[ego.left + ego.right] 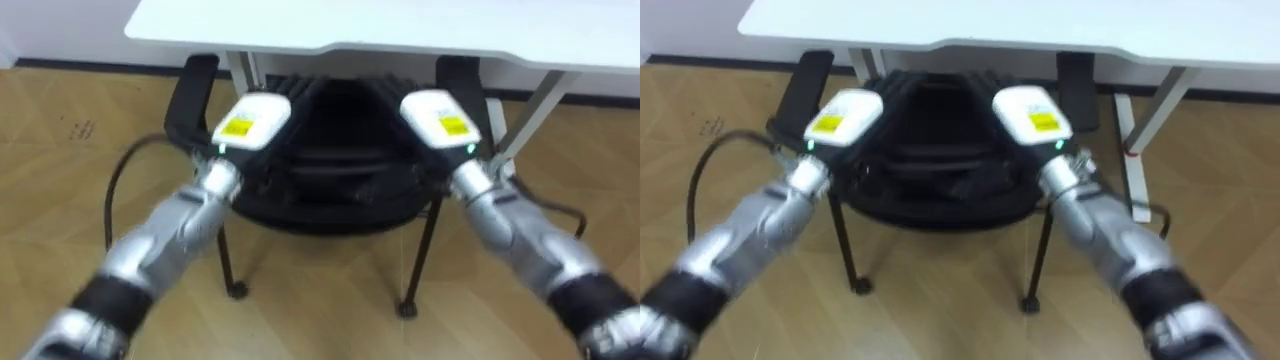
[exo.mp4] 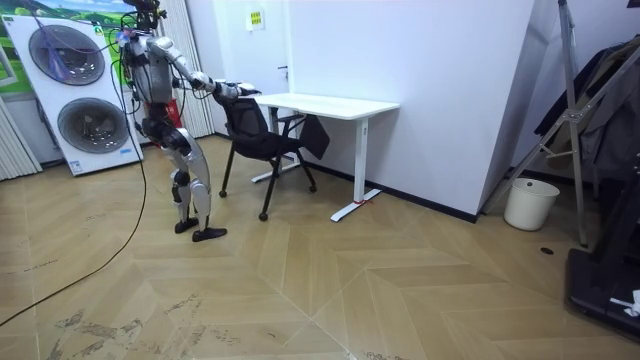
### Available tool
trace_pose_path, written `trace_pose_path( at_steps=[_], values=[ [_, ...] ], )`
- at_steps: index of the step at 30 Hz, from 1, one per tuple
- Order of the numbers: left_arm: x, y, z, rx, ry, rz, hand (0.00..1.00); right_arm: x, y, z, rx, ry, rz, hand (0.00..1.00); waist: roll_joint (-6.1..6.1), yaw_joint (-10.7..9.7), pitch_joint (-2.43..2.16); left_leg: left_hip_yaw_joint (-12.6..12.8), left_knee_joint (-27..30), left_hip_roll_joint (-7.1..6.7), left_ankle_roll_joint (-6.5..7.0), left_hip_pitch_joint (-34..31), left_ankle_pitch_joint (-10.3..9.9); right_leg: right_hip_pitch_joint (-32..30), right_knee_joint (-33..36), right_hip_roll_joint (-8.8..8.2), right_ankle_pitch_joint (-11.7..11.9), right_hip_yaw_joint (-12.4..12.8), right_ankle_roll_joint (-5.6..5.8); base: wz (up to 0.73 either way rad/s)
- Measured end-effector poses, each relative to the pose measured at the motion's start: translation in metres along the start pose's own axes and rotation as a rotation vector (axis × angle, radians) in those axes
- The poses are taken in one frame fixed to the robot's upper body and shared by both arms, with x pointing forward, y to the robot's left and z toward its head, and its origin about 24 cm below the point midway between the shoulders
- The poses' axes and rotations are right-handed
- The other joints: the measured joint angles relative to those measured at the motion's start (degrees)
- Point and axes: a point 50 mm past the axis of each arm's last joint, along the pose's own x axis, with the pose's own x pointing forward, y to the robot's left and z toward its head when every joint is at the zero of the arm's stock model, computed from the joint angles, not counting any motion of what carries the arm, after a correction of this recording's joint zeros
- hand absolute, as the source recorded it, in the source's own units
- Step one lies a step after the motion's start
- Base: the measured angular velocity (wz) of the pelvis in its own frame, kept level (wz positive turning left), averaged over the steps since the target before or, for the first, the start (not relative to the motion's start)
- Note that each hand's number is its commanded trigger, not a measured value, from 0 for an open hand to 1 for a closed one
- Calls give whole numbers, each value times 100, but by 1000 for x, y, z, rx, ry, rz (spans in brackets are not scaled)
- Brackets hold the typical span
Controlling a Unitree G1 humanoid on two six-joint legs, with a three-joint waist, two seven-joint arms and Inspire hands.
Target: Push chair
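room view: robot stands behind the black chair (image 2: 252,128), stacked washers (image 2: 70,95) at its back, white bin (image 2: 530,203) far off, inside hidden | eye views: left hand (image 1: 250,122) and right hand (image 1: 440,118) on the chair's back top, both open, not gripping | chair seat partly under white bench (image 1: 400,25)
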Motion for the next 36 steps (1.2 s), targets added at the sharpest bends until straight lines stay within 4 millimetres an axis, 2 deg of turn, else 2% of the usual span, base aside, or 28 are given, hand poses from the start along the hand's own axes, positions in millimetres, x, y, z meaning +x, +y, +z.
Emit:
trace_pose_path(
  at_steps=[2, 3, 4, 5, 6, 7, 8, 9, 10, 12, 13, 14, 15, 17, 18, 22, 23, 25, 27, 28, 30, 31, 32, 33, 34, 35, 36],
  values=[
    [10, 21, -4, 50, -2, 39, 0, 10, -29, -9, -45, 12, -69, 0, -21, -2, 13, 42, 35, 27, 25, -101, 14, -61, -156, 80, 143, 132, 14, -19],
    [14, 45, -1, 98, -40, 115, 0, 11, -58, -22, -85, 34, -162, 0, -20, 36, 13, 90, 15, 30, 58, -127, 34, -76, -274, 135, 253, 171, 25, -18],
    [18, 61, 3, 125, -72, 171, 0, 10, -75, -30, -110, 53, -216, 0, -21, 77, 13, 104, 2, 27, 68, -126, 40, -77, -312, 150, 287, 199, 35, -21],
    [28, 100, 11, 155, -117, 346, 0, 10, -109, -44, -139, 106, -327, 0, -35, 133, 19, 152, -39, 18, 93, -94, 52, -60, -396, 172, 352, 338, 65, -17],
    [31, 143, 16, 153, -140, 544, 0, 11, -140, -49, -107, 144, -461, 0, -52, 93, 21, 219, -121, -4, 117, 2, 66, -9, -456, 177, 381, 481, 110, -21],
    [28, 163, 18, 145, -148, 642, 0, 10, -152, -47, -85, 147, -525, 0, -67, 75, 12, 248, -180, -23, 123, 76, 64, 25, -482, 164, 387, 526, 126, -30],
    [15, 200, 19, 152, -173, 829, 0, 6, -176, -41, -54, 118, -653, 0, -101, -2, 4, 252, -314, -87, 128, 228, 63, 84, -484, 162, 363, 617, 165, -23],
    [-1, 228, 20, 189, -193, 971, 0, -2, -196, -38, -48, 93, -752, 0, -109, -148, -2, 253, -406, -112, 128, 376, 61, 232, -572, 176, 343, 625, 199, -17],
    [-10, 239, 20, 212, -199, 1027, 0, -8, -206, -39, -57, 88, -793, 0, -112, -192, -8, 253, -443, -117, 128, 450, 50, 307, -615, 184, 339, 627, 211, 0],
    [-38, 265, 23, 271, -241, 1171, 0, -37, -245, -48, -104, 92, -931, 0, -151, -250, -88, 294, -687, -175, 124, 752, 51, 495, -712, 181, 290, 676, 275, -8],
    [-45, 269, 22, 288, -242, 1192, 0, -43, -255, -48, -112, 92, -963, 0, -145, -250, -116, 323, -738, -180, 123, 814, 51, 537, -750, 192, 284, 708, 285, -20],
    [-57, 279, 20, 325, -240, 1229, 0, -57, -273, -49, -135, 90, -1029, 0, -147, -232, -164, 373, -842, -182, 119, 929, 50, 599, -797, 215, 276, 773, 298, -11],
    [-67, 290, 19, 375, -228, 1267, 0, -68, -288, -50, -164, 92, -1099, 0, -159, -320, -201, 345, -904, -187, 114, 1007, 48, 705, -869, 227, 267, 782, 313, 0],
    [-82, 302, 17, 427, -208, 1323, 0, -85, -305, -52, -195, 107, -1199, 0, -174, -389, -234, 321, -977, -184, 112, 1152, 48, 836, -883, 243, 254, 852, 335, 10],
    [-93, 305, 13, 457, -184, 1353, 0, -96, -313, -55, -213, 120, -1251, 0, -164, -393, -282, 321, -989, -182, 112, 1219, 48, 890, -884, 253, 243, 914, 352, 0],
    [-115, 309, -5, 449, -91, 1412, 0, -121, -323, -65, -233, 173, -1337, 0, -141, -415, -351, 325, -1132, -176, 77, 1438, 27, 1072, -944, 281, 211, 932, 402, 2],
    [-127, 311, -12, 479, -47, 1433, 0, -130, -323, -66, -224, 180, -1353, 0, -138, -434, -360, 325, -1184, -179, 47, 1446, 9, 1092, -1030, 299, 209, 956, 406, -4],
    [-151, 309, -27, 527, 34, 1463, 0, -143, -323, -67, -216, 184, -1382, 0, -123, -474, -367, 346, -1181, -181, 47, 1444, 9, 1105, -1078, 318, 209, 1058, 405, -5],
    [-183, 303, -45, 570, 140, 1500, 0, -168, -326, -72, -213, 214, -1445, 0, -94, -531, -373, 348, -1180, -174, 38, 1449, 1, 1110, -1082, 329, 209, 1079, 405, 0],
    [-192, 301, -48, 574, 164, 1508, 0, -175, -326, -75, -216, 229, -1461, 0, -88, -558, -370, 345, -1181, -175, 36, 1449, -2, 1114, -1089, 330, 209, 1081, 405, 0],
    [-235, 286, -69, 585, 308, 1510, 0, -211, -320, -86, -169, 286, -1528, 0, -50, -661, -348, 336, -1220, -179, 26, 1506, -11, 1215, -1183, 353, 207, 1134, 408, -2],
    [-247, 281, -74, 574, 354, 1508, 0, -220, -317, -90, -148, 307, -1540, 0, -38, -662, -345, 342, -1248, -185, 20, 1529, -17, 1229, -1174, 360, 194, 1180, 413, -12],
    [-269, 267, -86, 518, 452, 1501, 0, -239, -308, -98, -86, 361, -1566, 0, -5, -685, -341, 356, -1285, -186, 13, 1590, -47, 1276, -1174, 369, 152, 1219, 416, -9],
    [-292, 248, -95, 431, 556, 1508, 0, -261, -293, -106, -31, 435, -1586, 0, 14, -713, -360, 356, -1293, -188, 4, 1641, -69, 1317, -1158, 367, 91, 1227, 424, -3],
    [-304, 237, -99, 398, 613, 1515, 0, -274, -284, -109, -9, 478, -1597, 0, 24, -732, -373, 356, -1293, -189, 0, 1661, -84, 1330, -1142, 367, 59, 1230, 425, 0],
    [-328, 215, -104, 331, 727, 1542, 0, -298, -261, -116, 47, 571, -1625, 0, 27, -722, -363, 359, -1310, -193, -13, 1734, -105, 1353, -1064, 363, -12, 1242, 427, -4],
    [-346, 195, -108, 242, 822, 1568, 0, -321, -234, -120, 131, 676, -1644, 0, 53, -711, -376, 382, -1302, -188, -34, 1788, -129, 1359, -1006, 370, -64, 1260, 423, -10]
  ],
)
